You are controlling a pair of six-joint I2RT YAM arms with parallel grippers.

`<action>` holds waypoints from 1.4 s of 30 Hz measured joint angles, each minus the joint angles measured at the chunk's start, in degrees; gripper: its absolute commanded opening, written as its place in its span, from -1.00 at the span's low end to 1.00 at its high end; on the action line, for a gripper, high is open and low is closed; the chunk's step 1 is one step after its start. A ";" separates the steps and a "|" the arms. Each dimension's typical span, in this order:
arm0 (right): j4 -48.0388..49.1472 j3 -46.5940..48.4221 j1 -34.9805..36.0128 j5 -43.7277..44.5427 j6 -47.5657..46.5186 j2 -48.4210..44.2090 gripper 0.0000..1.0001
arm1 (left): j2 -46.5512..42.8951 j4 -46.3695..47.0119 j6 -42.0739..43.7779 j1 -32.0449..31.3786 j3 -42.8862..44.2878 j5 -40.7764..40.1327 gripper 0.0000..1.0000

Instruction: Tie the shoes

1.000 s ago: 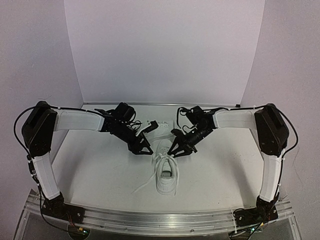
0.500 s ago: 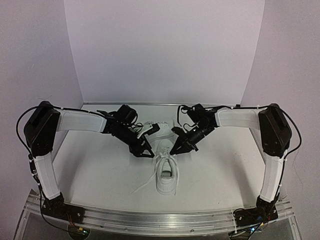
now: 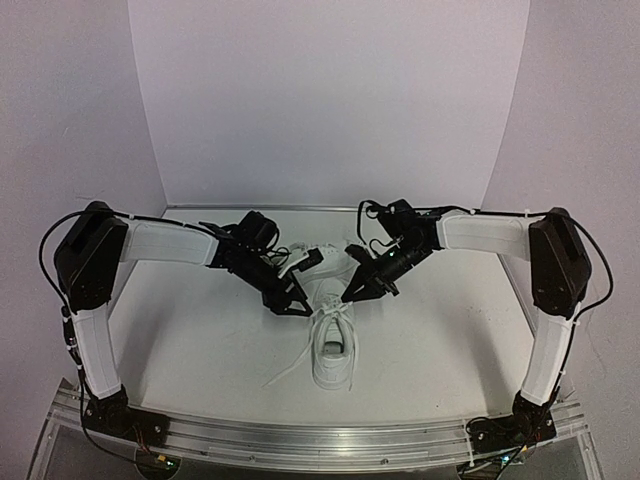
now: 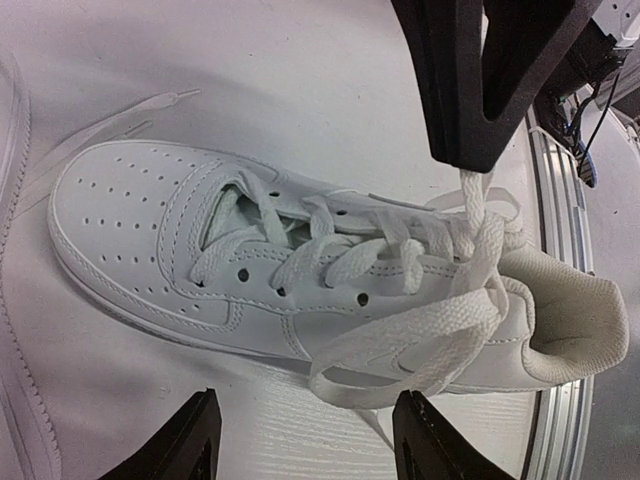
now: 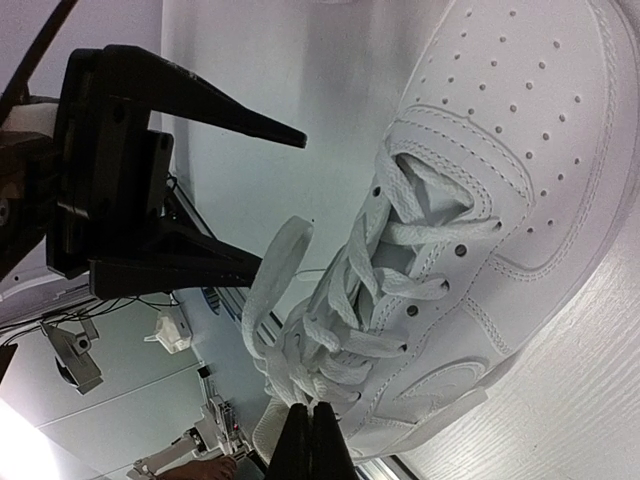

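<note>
Your right gripper (image 5: 311, 412) is pinching a lace (image 4: 476, 200) just above the shoe (image 4: 130, 215); your left gripper (image 4: 305, 400) hangs spread wide beside that shoe.

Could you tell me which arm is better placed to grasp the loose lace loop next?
Probably left: the left gripper is open beside the lace loop; the right gripper is shut on a lace strand.

White table (image 3: 180, 340) bears a near sneaker (image 3: 333, 352) and a far sneaker (image 3: 326, 265).
</note>
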 measured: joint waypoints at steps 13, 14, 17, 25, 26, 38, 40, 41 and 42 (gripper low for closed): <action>-0.19 0.00 0.00 1.15 0.02 -0.93 -1.00 | 0.99 0.65 -1.63 -0.19 1.47 1.87 0.00; -0.19 0.00 0.00 1.14 0.02 -0.93 -1.00 | 0.99 0.83 -1.87 -0.19 1.47 1.92 -0.02; -0.22 0.00 0.00 1.14 0.02 -0.93 -1.00 | 1.14 1.84 -2.73 -0.19 1.47 1.96 -0.06; -0.34 0.00 0.00 1.19 0.01 -0.93 -1.00 | 2.73 2.49 -4.08 -0.19 1.81 2.87 -0.90; -0.38 0.00 0.00 1.21 0.00 -0.93 -1.00 | 2.77 2.46 -4.28 -0.19 1.81 2.91 -0.99; -1.14 -1.19 0.01 3.79 -0.01 -2.77 -1.00 | 1.76 -3.79 -6.56 0.36 3.45 -4.89 -1.00; -1.22 -1.28 0.06 4.39 0.00 -2.98 -1.00 | 1.51 -5.63 -6.98 0.39 5.10 -6.52 -1.00; -1.26 -1.38 0.09 4.68 0.00 -3.09 -1.00 | 1.29 -6.40 -7.08 0.38 5.82 -7.29 -1.00; -1.38 -1.57 0.09 5.02 -0.02 -3.18 -1.00 | 0.88 -7.29 -7.08 0.36 6.38 -8.10 -1.00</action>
